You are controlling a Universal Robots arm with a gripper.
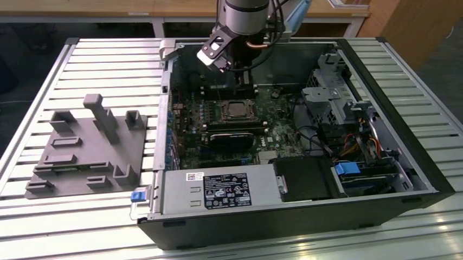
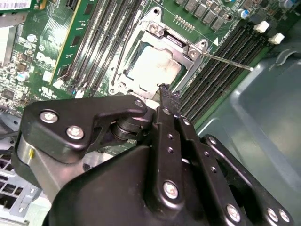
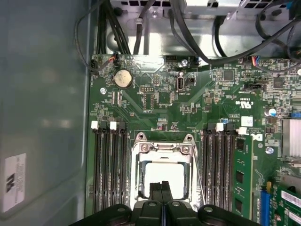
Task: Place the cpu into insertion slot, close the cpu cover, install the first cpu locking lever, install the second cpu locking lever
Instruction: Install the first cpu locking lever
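Observation:
The cpu (image 3: 162, 172), a pale square chip, lies in the insertion slot (image 1: 235, 111) on the green board. The cpu cover (image 3: 138, 174), a silvery frame with a window, lies flat over it. A thin metal locking lever (image 2: 225, 60) sticks out sideways from the socket, and it is also seen as a lever (image 3: 198, 169) running beside the frame. My gripper (image 3: 162, 188) is shut with nothing between its fingertips (image 2: 164, 92). It hovers just over the socket's edge. In the exterior view the gripper (image 1: 246, 86) reaches down into the case behind the socket.
Long black memory slots (image 3: 108, 165) flank the socket on both sides. Black cables (image 3: 197, 42) hang along the board's far edge. A power supply (image 1: 217, 189), a drive cage (image 1: 329, 100) and the case walls surround the board. A grey fixture (image 1: 90, 146) lies at the exterior view's left.

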